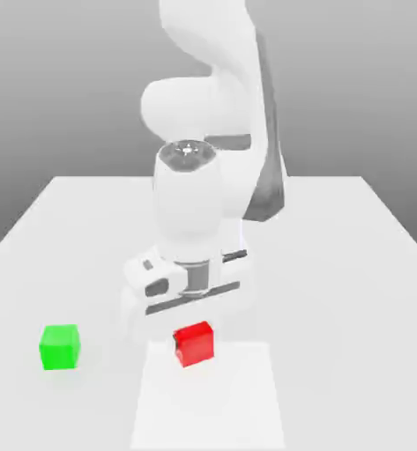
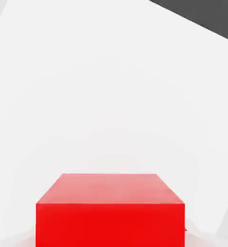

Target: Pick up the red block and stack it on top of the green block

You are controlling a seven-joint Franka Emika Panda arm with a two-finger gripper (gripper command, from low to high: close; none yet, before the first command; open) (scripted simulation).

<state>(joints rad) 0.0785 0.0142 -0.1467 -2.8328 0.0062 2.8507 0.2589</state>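
The red block [image 1: 194, 343] is seen directly under the gripper [image 1: 192, 324], whose fingers are lost against the white hand, so the grip is not plainly drawn; the jaws are taken as closed narrow, and the block sits right where they meet, apparently clamped between them. In the hand view the red block [image 2: 110, 210] is shown very near, its top face and one side face turned to the camera, with pale counter [image 2: 111, 96] stretching beyond it. The block is shown resting on, or barely above, the counter [image 1: 353, 264]; which of the two cannot be told. The gripper is pointed straight down, and above it the white arm [image 1: 189, 211] is folded steeply, its upper links rising behind the wrist. A lighter rectangular patch [image 1: 238, 396] is laid on the counter beneath the gripper, and the red block is placed at that patch's far edge. The green block [image 1: 60, 346] is found well apart from the gripper, toward the exterior view's left, at about the same depth as the red one, standing flat and upright on the bare counter outside the lighter patch. The two cubes are matched in size and are not touching. A plain grey backdrop is seen behind the counter.
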